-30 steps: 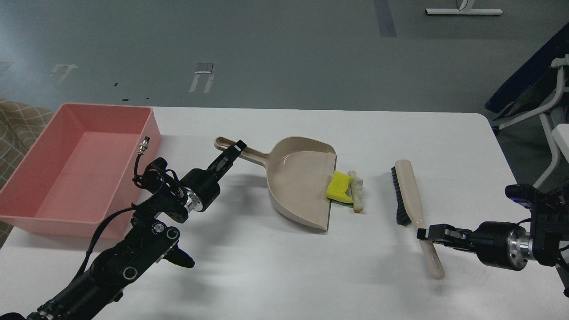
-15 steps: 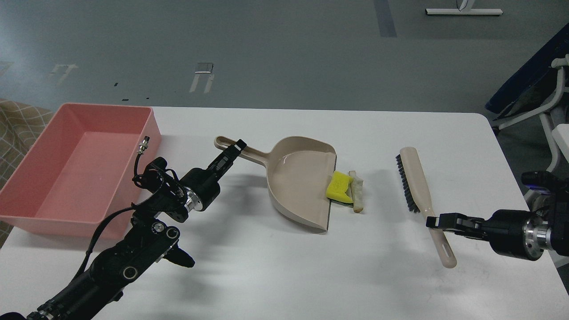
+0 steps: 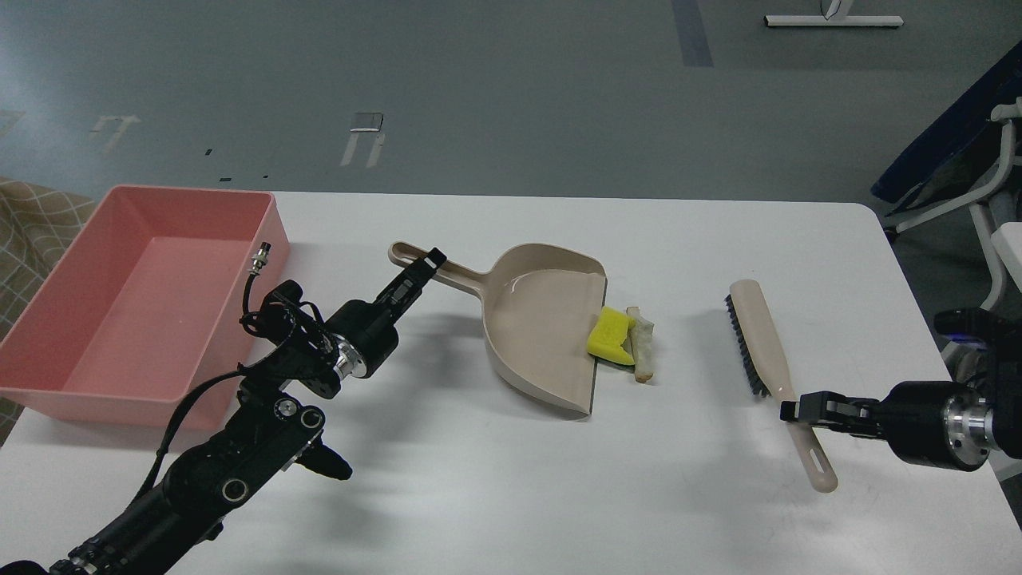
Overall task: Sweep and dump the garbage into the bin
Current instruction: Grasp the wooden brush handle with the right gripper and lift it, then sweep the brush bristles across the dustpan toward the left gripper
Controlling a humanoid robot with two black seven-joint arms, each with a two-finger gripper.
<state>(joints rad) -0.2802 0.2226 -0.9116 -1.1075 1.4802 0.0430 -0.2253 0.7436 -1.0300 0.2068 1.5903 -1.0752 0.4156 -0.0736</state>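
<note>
The yellow sponge piece (image 3: 608,335) lies at the open lip of the beige dustpan (image 3: 541,327). The whitish bread wedge (image 3: 641,345) lies just right of it on the table. My left gripper (image 3: 427,263) is shut on the dustpan's handle (image 3: 439,270). My right gripper (image 3: 794,410) is shut on the handle of a beige brush (image 3: 766,359) with dark bristles, right of the scraps. The pink bin (image 3: 136,295) stands at the table's left, with nothing in it.
The white table (image 3: 511,479) ends on the right near my right arm. A chair frame (image 3: 990,200) stands beyond the right edge. A patterned cloth (image 3: 32,216) shows behind the bin.
My right gripper has pulled the brush to the right, away from the scraps. The left gripper, dustpan and scraps have barely moved.
</note>
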